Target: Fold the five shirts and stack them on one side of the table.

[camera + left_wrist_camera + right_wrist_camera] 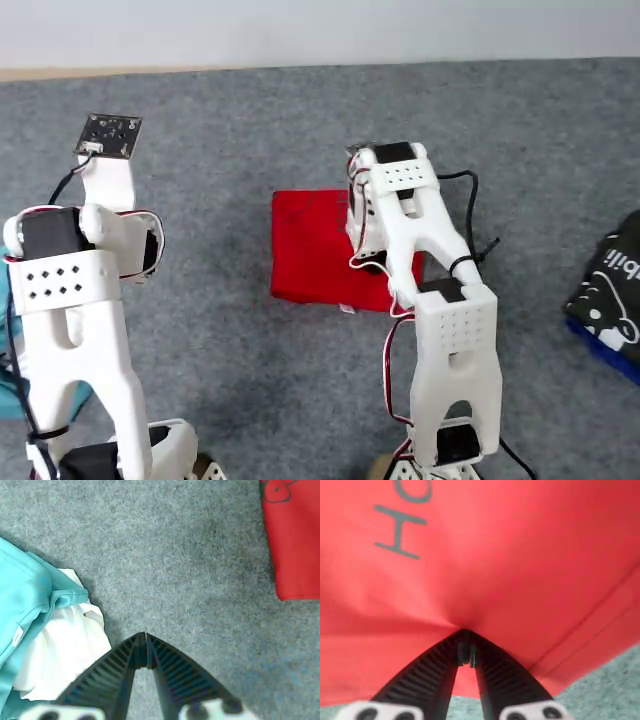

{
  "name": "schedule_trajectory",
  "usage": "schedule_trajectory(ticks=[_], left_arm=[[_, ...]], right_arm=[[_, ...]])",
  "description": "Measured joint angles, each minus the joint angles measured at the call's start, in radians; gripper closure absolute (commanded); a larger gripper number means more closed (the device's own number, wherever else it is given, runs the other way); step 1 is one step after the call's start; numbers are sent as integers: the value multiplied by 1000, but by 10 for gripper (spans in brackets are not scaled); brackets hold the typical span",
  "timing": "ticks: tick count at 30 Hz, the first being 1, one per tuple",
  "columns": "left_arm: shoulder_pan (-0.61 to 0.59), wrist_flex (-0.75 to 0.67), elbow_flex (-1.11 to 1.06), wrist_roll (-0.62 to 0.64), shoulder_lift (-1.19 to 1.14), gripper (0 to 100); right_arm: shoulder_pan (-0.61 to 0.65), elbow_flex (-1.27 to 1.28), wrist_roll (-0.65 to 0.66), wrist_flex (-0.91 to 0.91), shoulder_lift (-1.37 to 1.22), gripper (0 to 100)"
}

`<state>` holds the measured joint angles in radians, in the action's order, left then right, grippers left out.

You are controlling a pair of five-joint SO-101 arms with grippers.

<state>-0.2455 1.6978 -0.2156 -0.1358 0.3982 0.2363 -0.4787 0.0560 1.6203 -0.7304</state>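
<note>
A folded red shirt (310, 250) lies in the middle of the grey table. My right arm (405, 205) hangs over its right part. In the right wrist view my right gripper (465, 635) is shut on a pinch of the red shirt (485, 555), and the cloth puckers at the fingertips. My left gripper (145, 639) is shut with nothing in it, above bare carpet. A teal shirt (22, 595) lies on a white shirt (65, 655) beside it. The red shirt's edge (292, 540) is farther off in that view.
A black shirt with white print (612, 285) lies on a blue one (610, 355) at the table's right edge. A strip of teal cloth (12, 385) lies at the left edge behind the left arm (70, 300). Grey carpet (230, 380) covers the table.
</note>
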Motion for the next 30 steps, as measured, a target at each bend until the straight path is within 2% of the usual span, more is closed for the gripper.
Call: schedule_trajectory(ticks=[7,15,24,30], left_arm=[[0,0,0,0,0,994],[0,0,0,0,0,994],[0,0,0,0,0,994],[0,0,0,0,0,994]], right_arm=[[-6,-2,44,32,98,989],[-3,-18,46,-9,157,989],[229,-18,48,52,155,989],[295,-18,48,-6,75,989]])
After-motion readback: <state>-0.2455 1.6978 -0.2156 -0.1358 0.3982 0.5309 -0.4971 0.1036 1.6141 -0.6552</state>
